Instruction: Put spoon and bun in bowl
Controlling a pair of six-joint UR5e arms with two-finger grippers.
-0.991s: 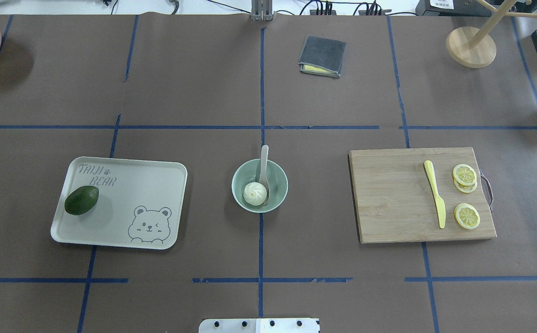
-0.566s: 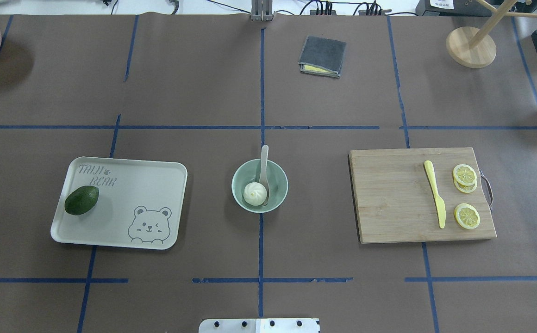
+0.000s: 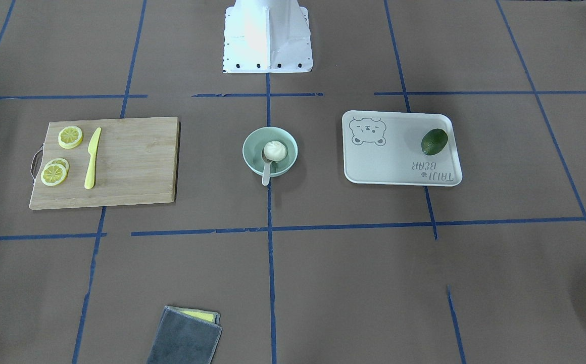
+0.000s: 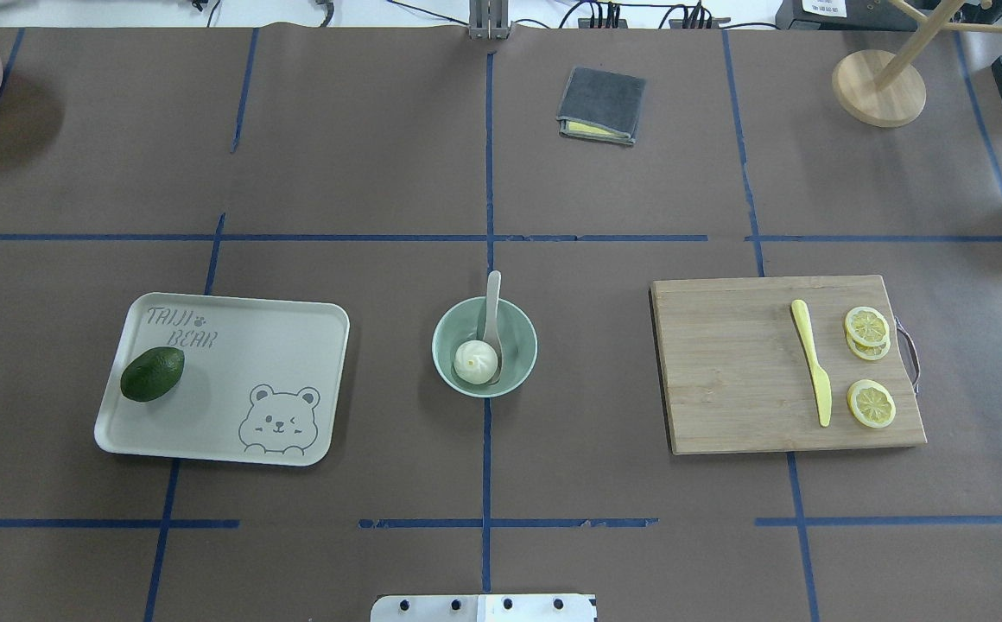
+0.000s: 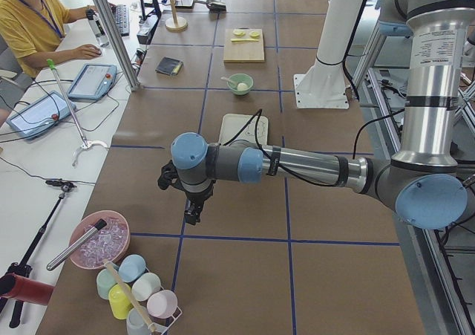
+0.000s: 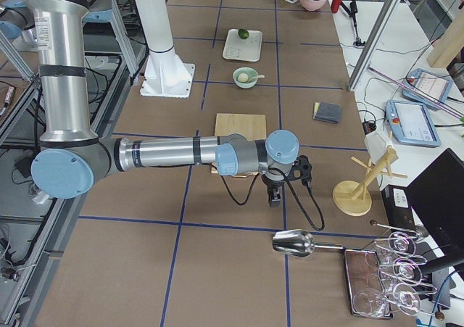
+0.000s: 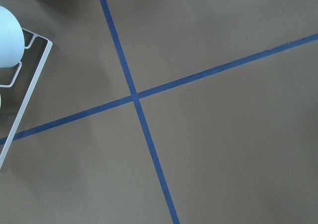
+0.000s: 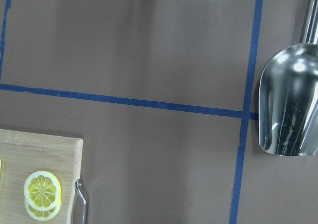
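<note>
The mint-green bowl (image 4: 525,333) stands at the table's middle, also in the front-facing view (image 3: 250,151). The white bun (image 4: 476,361) lies inside it. The pale spoon (image 4: 492,302) has its scoop in the bowl beside the bun, and its handle leans out over the far rim. Both arms are away from the bowl. My left gripper (image 5: 191,212) hangs over the table's left end and my right gripper (image 6: 274,199) beyond the cutting board at the right end. They show only in the side views, so I cannot tell whether they are open or shut.
A beige tray (image 4: 294,345) with an avocado (image 4: 152,374) lies left of the bowl. A wooden cutting board (image 4: 726,380) with a yellow knife (image 4: 812,363) and lemon slices (image 4: 871,403) lies right. A grey cloth (image 4: 602,104), wooden stand (image 4: 878,86) and metal scoop (image 8: 288,105) are farther off.
</note>
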